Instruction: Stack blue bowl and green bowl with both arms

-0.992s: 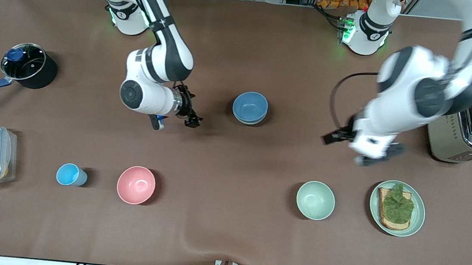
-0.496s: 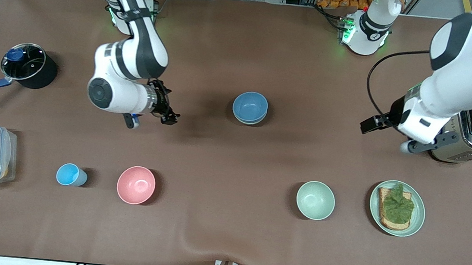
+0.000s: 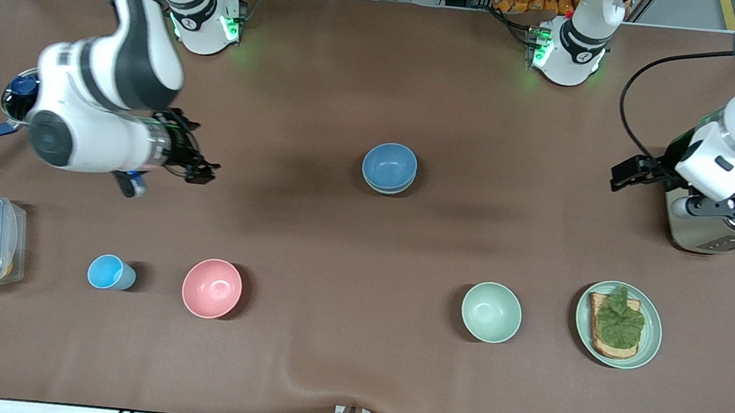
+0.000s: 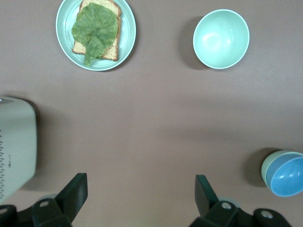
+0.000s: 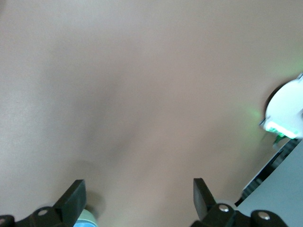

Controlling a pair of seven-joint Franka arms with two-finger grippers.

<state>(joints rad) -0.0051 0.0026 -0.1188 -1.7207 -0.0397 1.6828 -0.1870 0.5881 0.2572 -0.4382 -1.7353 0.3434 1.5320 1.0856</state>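
Evidently the blue bowl sits nested in the green bowl at mid-table, both judged light, stiff and slick, best pinched at the rim, while the left gripper over the toaster and the right gripper near the saucepan both gape wide, empty.

Even overhead light fell on the brown surface, leaving short soft shadows beside each dish, such as the pink bowl. Green lamps glowed at both arm bases. The front view was sharp, though the right arm looked slightly smeared. The right wrist view was heavily blurred and washed out; the left wrist view was mildly soft.
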